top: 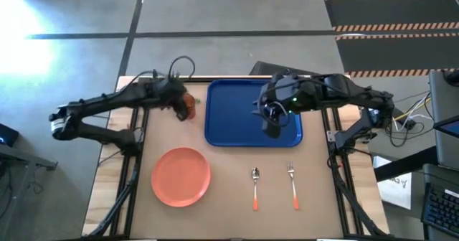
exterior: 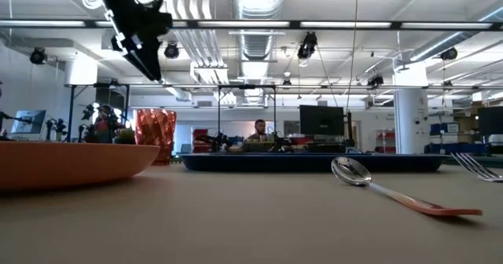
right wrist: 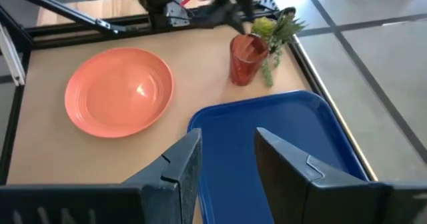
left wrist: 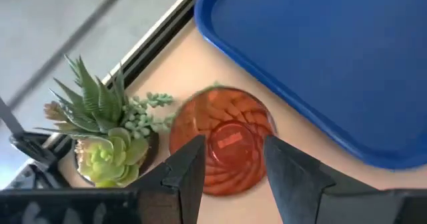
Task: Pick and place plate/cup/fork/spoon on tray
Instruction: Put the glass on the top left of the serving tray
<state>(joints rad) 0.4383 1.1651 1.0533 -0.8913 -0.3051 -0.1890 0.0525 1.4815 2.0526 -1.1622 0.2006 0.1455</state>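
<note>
Cup [left wrist: 225,143]: left hand [left wrist: 230,167] open above it; lower squarely, clear of potted plant [left wrist: 100,134]. Right hand [right wrist: 223,161] open over tray [right wrist: 280,127].

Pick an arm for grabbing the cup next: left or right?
Left. The left gripper hangs open directly above the cup, fingers either side of its rim, beside the tray. The right gripper hovers open over the tray, with the cup farther off.

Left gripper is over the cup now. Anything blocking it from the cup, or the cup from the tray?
Nothing visible. The left gripper hangs open above the cup; the potted plant stands on its far side from the tray.
</note>
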